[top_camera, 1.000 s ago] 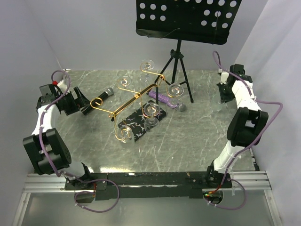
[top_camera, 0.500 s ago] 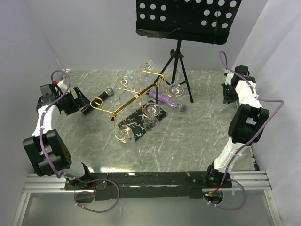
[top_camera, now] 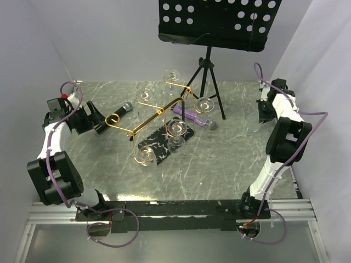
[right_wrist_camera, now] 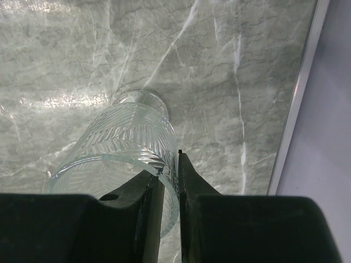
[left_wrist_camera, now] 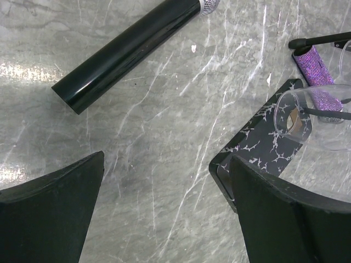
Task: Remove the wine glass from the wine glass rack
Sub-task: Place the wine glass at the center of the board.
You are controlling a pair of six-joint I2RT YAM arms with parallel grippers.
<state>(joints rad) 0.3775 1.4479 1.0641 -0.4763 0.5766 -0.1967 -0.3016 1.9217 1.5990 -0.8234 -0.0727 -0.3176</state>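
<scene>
The gold wine glass rack point(top_camera: 148, 121) stands mid-table on its black veined base point(top_camera: 164, 143), with several wine glasses hanging from its arms, such as the one at the back point(top_camera: 172, 76). My right gripper point(right_wrist_camera: 169, 170) is shut on the rim of a ribbed clear wine glass point(right_wrist_camera: 126, 142), one finger inside the bowl and one outside. That glass point(top_camera: 253, 127) is low over the table's right side, far from the rack; I cannot tell whether it touches the table. My left gripper point(left_wrist_camera: 167, 159) is open over bare table, left of the rack base point(left_wrist_camera: 258, 148).
A black microphone point(left_wrist_camera: 126, 52) lies left of the rack and a purple glitter one point(top_camera: 193, 116) behind it. The black tripod music stand point(top_camera: 211, 82) stands at the back. The table's right edge point(right_wrist_camera: 299, 98) runs close beside the held glass.
The right arm has folded back, its elbow moving away from the table's front, with the glass still in its grip near the right edge. The left arm has not moved.
</scene>
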